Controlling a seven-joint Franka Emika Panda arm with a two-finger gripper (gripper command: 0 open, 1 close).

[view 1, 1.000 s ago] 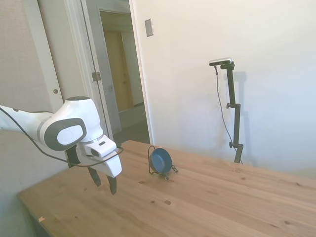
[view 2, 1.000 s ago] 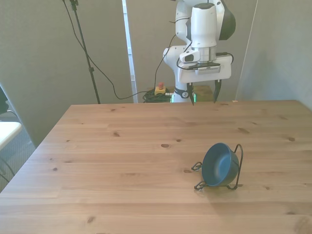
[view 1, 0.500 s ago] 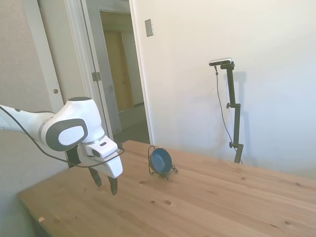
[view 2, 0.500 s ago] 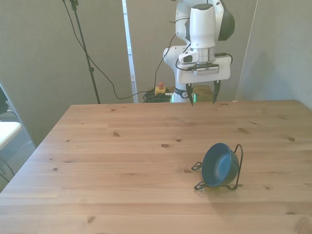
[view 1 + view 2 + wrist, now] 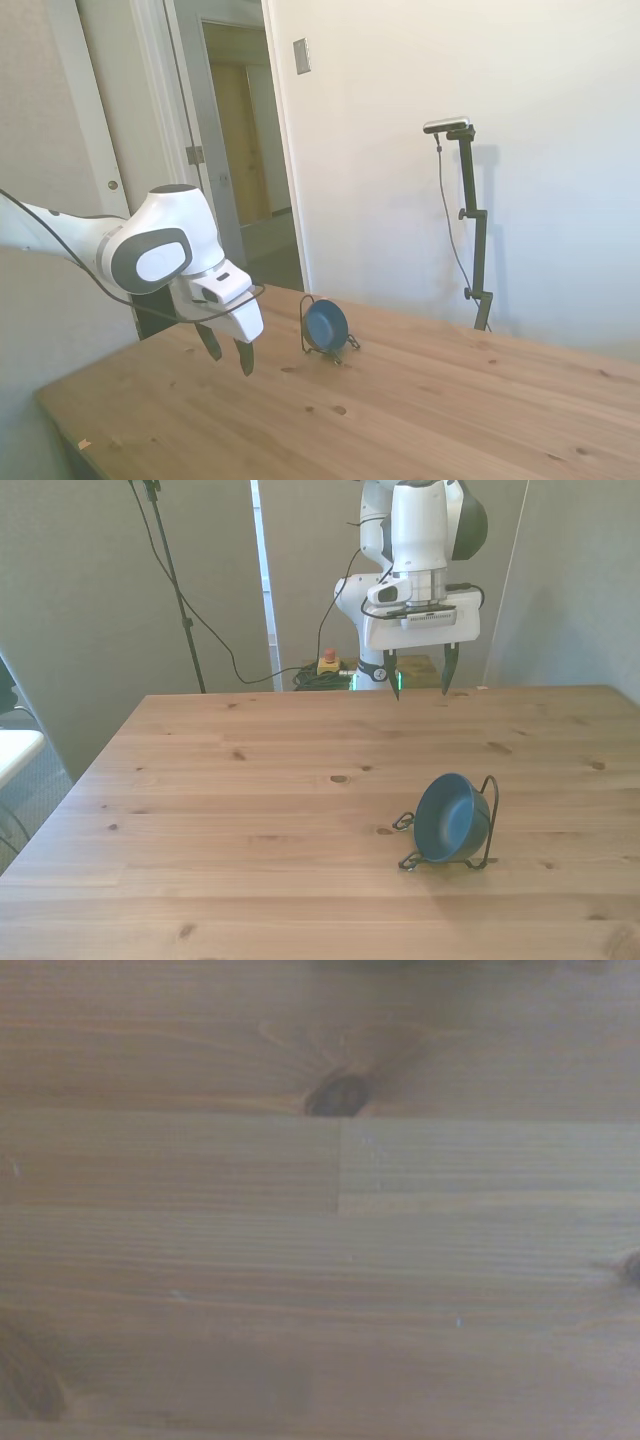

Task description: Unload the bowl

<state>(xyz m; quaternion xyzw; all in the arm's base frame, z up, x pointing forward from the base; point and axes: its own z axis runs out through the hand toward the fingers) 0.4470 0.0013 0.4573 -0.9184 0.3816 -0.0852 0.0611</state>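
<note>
Sitting tipped on its edge in a thin black wire rack [image 5: 487, 822], the bowl [image 5: 451, 818] shows its opening sideways; it is small, round, dark blue outside and duller blue-grey inside, with nothing in it; in the front view rack and bowl stand on the tabletop [image 5: 250, 820] at about 4 o'clock from its middle; the hand [image 5: 419, 675] hangs above the tabletop's far edge at about 12 o'clock from the bowl, well apart, fingers spread and gripping nothing; the wrist view shows only blurred wood grain.
</note>
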